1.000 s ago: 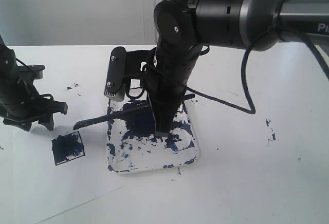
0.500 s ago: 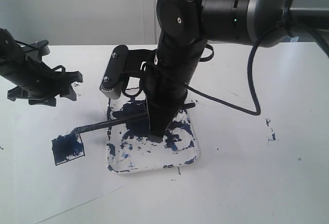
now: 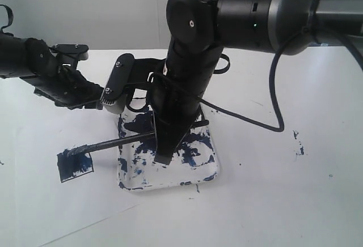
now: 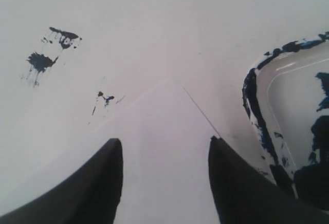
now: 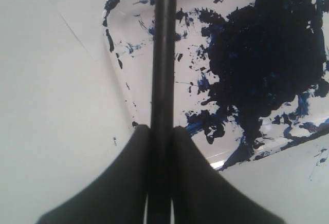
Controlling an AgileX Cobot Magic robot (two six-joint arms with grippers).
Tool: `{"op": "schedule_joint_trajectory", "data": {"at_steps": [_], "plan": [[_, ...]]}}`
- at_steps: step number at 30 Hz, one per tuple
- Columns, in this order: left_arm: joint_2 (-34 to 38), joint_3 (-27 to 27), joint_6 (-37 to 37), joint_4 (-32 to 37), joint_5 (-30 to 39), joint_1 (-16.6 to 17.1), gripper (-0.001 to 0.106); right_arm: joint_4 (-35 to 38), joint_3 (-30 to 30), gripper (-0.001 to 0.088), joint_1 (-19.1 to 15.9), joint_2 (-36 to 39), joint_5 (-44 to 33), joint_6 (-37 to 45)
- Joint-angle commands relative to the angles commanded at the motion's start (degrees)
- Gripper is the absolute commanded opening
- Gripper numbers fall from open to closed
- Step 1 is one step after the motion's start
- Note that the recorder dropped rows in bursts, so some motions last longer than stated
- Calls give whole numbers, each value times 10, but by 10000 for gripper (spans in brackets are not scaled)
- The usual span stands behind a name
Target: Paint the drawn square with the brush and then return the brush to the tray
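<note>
Right gripper [image 3: 163, 152], hanging fingers-down over the tray, is clamped on the handle of the long thin black paintbrush [image 3: 116, 143]; the right wrist view shows both dark fingers pressed against the shaft with no gap.

From that grip the brush runs out across the near-left rim of the white, rounded shallow tray [image 3: 170, 184], which is blotched with navy paint. It slopes gently down to the small black-outlined square [image 3: 75, 164] drawn on the white paper sheet [image 3: 51, 201]. The square lies to the left of the gripper in the exterior view, just beyond the tray. The brush's long axis points almost straight at it, and the tip appears to touch the square's upper edge. Most of the square is already dark navy.

Left gripper [image 4: 164, 141] hovers with its jaws apart and empty, over a corner of the paper near the tray's far-left rim and well apart from the square.

A second earlier the tip hung clear of the square, up and to its right; it has since dropped onto it. The left arm has swung from beside the square up toward the tray.
</note>
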State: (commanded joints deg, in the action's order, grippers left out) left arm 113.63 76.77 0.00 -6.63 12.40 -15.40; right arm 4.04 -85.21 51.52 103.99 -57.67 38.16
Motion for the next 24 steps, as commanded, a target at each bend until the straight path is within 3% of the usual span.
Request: {"op": "schedule_joint_trajectory", "data": {"at_steps": [24], "plan": [[37, 0, -28, 9, 12, 0, 551, -1, 0, 0, 0, 1, 15, 0]]}}
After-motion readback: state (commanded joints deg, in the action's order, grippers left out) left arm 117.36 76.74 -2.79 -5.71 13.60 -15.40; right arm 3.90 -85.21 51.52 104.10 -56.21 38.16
